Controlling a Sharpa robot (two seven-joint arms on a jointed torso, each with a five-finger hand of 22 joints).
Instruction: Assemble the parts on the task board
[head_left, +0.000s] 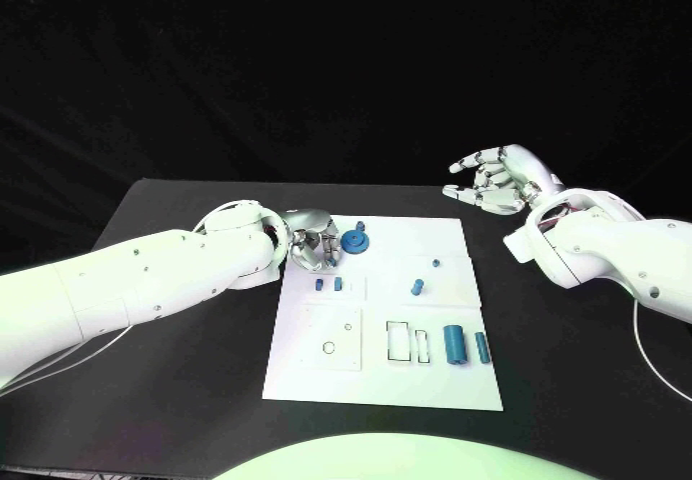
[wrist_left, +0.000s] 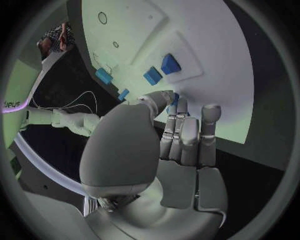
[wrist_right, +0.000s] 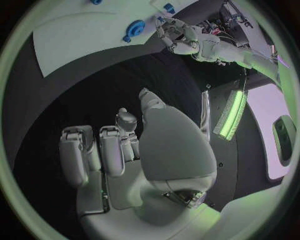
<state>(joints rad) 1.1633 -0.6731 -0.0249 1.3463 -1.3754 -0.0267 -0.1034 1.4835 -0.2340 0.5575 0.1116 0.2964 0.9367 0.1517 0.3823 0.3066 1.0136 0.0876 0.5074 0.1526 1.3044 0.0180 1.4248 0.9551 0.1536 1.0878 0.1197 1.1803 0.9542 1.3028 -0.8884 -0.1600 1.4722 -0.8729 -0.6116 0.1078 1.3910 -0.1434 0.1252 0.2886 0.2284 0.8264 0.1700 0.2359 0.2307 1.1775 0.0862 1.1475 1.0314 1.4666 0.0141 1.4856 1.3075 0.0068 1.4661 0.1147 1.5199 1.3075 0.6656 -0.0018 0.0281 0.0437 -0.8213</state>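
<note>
Round blue part (head_left: 355, 241) at the far left corner of the board (head_left: 433, 385), at the fingertips of the left hand (head_left: 312, 250); whether the hand grips it cannot be told. Small blue parts (head_left: 329, 284) just on the near side of that hand, two cylinders (head_left: 454, 344) toward the board's near right. Right hand (head_left: 493, 180) above the counter (head_left: 188, 400) beyond the board's far right corner, released, fingers loosely curled
</note>
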